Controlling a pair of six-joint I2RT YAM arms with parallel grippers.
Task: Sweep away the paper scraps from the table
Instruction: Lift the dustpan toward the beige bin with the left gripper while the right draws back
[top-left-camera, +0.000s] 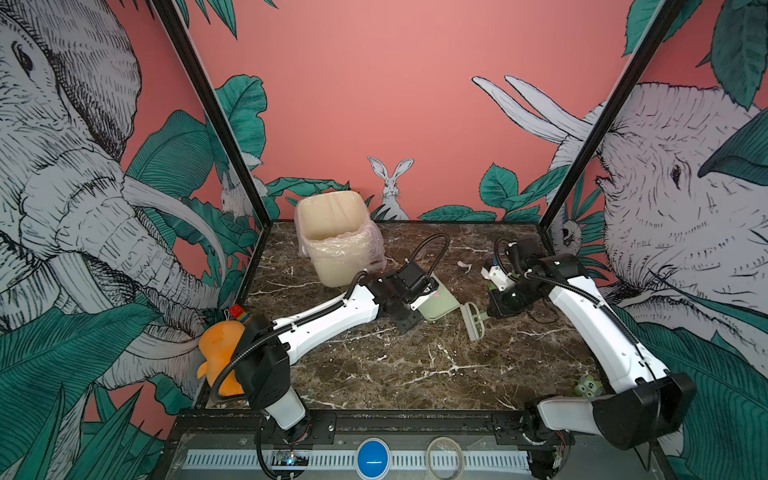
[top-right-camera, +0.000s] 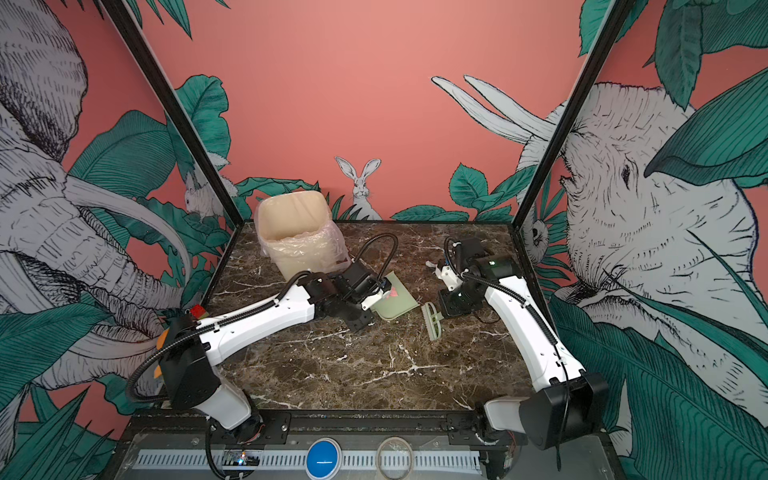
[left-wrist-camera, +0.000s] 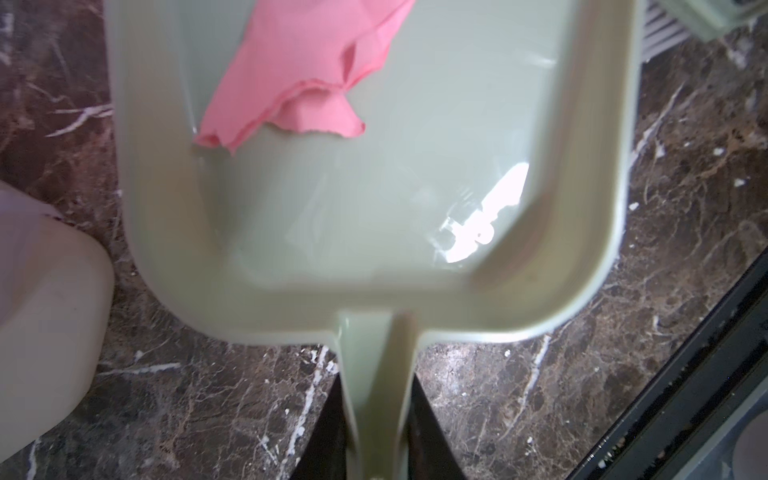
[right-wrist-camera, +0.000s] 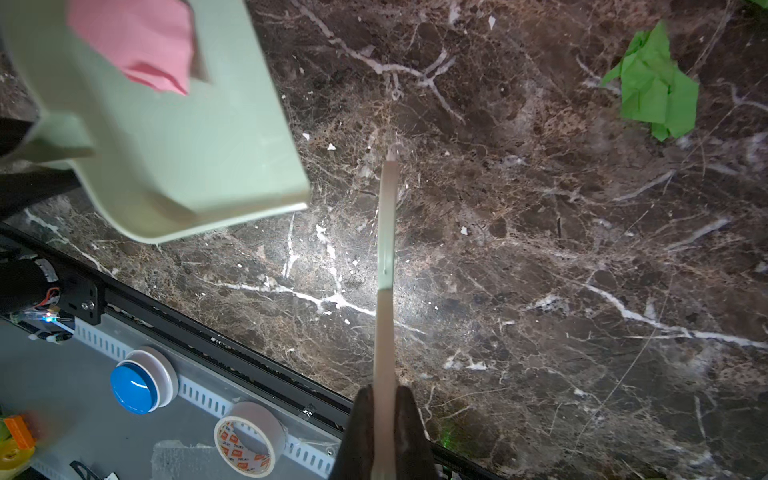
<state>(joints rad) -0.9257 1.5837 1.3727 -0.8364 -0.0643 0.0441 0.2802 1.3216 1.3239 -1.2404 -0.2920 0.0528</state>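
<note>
Mid-sweep: left gripper (left-wrist-camera: 376, 432) clamped on the dustpan (left-wrist-camera: 374, 216) handle, pink scrap (left-wrist-camera: 299, 70) in the pan; right gripper (right-wrist-camera: 384, 428) closed around the brush (top-left-camera: 473, 322) handle. Calls next for emptying the pan into the cream bin, with the green scrap (right-wrist-camera: 652, 91) and a probable pale scrap (top-left-camera: 464, 266) both still loose on the table (top-left-camera: 415, 374). Dark veined marble, cream bin (top-left-camera: 336, 272) far left, jungle-mural walls (top-left-camera: 415, 104).

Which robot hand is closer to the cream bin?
Left. The left hand, gripping the dustpan, sits right beside the cream bin; the right hand, holding the brush, is farther off.
</note>
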